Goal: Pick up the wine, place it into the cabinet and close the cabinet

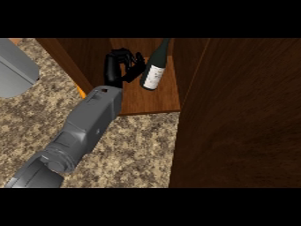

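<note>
Reaching left hand (121, 67) into open cabinet (154, 100), fingers curling loosely just beside wine bottle (154, 73), gripping nothing. Standing on cabinet shelf, bottle pointing neck upward. Showing cabinet door (244, 114) at right, speckled counter (140, 150) below.

One arm in view, entering from the lower-left edge of the head view and running diagonally up toward the centre top. Which arm it is can't be confirmed from this view; it enters on the left side. Grey forearm (81, 128) is long and fully extended, segmented casing visible near the elbow end. Wrist is straight, in line with the forearm. Black hand (118, 68) sits at the far end, palm facing right, fingers (121, 54) curled over at the top, thumb (137, 69) spread out to the right side. Nothing is enclosed in the hand. The other arm and hand don't show anywhere.
</note>
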Robot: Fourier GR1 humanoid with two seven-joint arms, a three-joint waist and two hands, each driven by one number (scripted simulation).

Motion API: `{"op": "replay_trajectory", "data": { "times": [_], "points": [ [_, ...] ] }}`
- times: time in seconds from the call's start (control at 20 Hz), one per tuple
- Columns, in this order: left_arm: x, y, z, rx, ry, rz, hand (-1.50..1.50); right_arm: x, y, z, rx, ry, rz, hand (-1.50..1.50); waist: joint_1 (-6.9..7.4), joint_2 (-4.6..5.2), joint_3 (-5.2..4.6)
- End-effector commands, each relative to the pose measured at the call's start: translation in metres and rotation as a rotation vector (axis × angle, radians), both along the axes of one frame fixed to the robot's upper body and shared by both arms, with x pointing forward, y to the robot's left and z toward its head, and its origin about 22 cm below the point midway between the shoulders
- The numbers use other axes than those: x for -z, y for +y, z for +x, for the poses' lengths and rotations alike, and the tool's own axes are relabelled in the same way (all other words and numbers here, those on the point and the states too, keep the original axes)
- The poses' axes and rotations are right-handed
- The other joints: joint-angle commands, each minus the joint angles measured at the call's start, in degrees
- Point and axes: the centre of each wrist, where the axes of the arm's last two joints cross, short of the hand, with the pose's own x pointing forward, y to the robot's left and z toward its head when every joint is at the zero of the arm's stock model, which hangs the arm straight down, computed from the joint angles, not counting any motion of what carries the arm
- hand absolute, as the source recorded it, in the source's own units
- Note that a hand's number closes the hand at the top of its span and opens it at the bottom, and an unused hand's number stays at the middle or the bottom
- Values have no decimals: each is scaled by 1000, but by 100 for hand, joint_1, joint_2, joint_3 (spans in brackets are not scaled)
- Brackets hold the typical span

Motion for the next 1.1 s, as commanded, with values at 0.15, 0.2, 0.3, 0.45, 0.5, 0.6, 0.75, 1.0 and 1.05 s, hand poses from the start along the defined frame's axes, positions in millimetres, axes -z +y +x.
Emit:
{"op": "replay_trajectory", "data": {
  "times": [0.15, 0.2, 0.3, 0.45, 0.5, 0.6, 0.75, 1.0, 1.05],
  "points": [
    [0, 22, 4, -49, 30, 29, 150, -2, -1, -8, -55, -14, 9, -150, -96, 59, -2],
    [3, 20, 2, -64, 50, 44, 150, 0, -2, -12, -37, -25, 6, -150, -88, 43, 0],
    [-4, 18, 6, -68, 77, 55, 150, 5, 0, -10, -59, -4, 12, -150, -109, 57, 2],
    [4, 23, 2, -74, 78, -7, 150, -1, 1, -14, -79, -17, 28, -150, -161, 64, -8],
    [11, 15, -3, -35, 93, -78, 150, 0, 0, -13, -64, -23, 24, -150, -119, 58, -8],
    [13, 6, -6, -10, 102, -171, 150, 1, 5, -12, -65, -16, 18, -150, -86, 46, -14],
    [23, 14, -10, 14, 108, -244, 150, -3, 3, -1, -57, -16, 15, -150, -93, 84, -15],
    [46, 13, -26, 34, 167, -333, 150, -1, 6, -7, -68, -34, 29, -150, -187, 71, -14],
    [44, 12, -24, 25, 176, -362, 150, 0, 3, -5, -84, -23, 18, -150, -270, 83, -9]
  ]
}}
